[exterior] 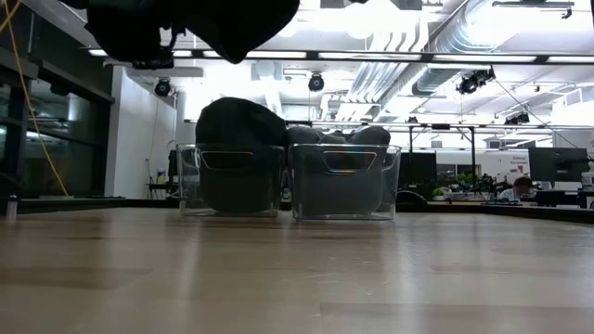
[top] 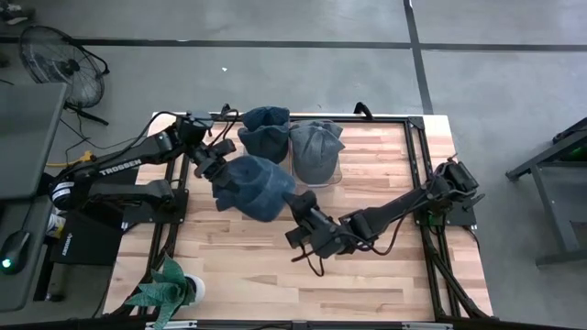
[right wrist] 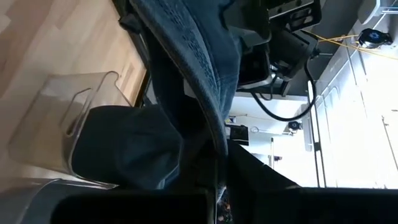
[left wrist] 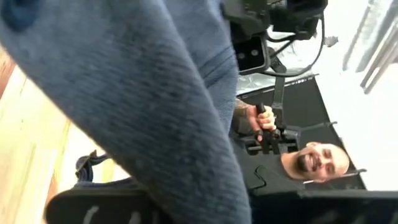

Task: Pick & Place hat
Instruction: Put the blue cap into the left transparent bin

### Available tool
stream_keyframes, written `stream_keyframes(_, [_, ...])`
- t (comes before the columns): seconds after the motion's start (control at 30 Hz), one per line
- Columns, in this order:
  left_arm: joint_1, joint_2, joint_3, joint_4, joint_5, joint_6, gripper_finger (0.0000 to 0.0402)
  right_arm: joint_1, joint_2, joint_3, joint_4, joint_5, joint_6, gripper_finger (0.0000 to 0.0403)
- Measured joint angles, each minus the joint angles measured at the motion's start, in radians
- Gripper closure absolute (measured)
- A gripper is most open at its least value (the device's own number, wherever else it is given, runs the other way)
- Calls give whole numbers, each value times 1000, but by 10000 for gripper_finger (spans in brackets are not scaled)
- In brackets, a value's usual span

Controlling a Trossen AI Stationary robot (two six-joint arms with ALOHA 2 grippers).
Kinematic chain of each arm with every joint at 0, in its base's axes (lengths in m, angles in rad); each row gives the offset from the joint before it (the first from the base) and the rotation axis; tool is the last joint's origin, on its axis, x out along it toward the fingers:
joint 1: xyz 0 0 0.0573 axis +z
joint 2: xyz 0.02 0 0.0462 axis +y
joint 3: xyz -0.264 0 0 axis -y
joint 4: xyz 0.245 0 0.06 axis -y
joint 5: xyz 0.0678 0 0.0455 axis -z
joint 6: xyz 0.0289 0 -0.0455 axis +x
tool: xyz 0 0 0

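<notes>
Blue woven fabric of the hat (top: 254, 186) filled part of both wrist views; it hung above the table (top: 367, 275), stretched between the two arms. At its one edge the left gripper (top: 215, 177) pinched the cloth, and at the opposite edge the right gripper (top: 295, 207) was clamped on it. Behind stood two clear bins (exterior: 290, 181) already holding hats.

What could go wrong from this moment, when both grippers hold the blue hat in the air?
1. The blue woven hat hangs stretched between the left gripper and the right gripper, both shut on it; if they pull apart, one edge may slip out.
2. The two clear plastic bins already hold a blue hat and a grey hat heaped above the rims, so another may not stay in.
</notes>
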Motion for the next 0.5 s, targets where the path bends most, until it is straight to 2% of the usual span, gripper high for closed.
stream_keyframes(0.17, [0,0,0,16,-17,38,395,7,0,0,-29,17,58,380])
stream_keyframes(0.5, [0,0,0,16,-40,85,399,13,0,0,-30,63,171,239])
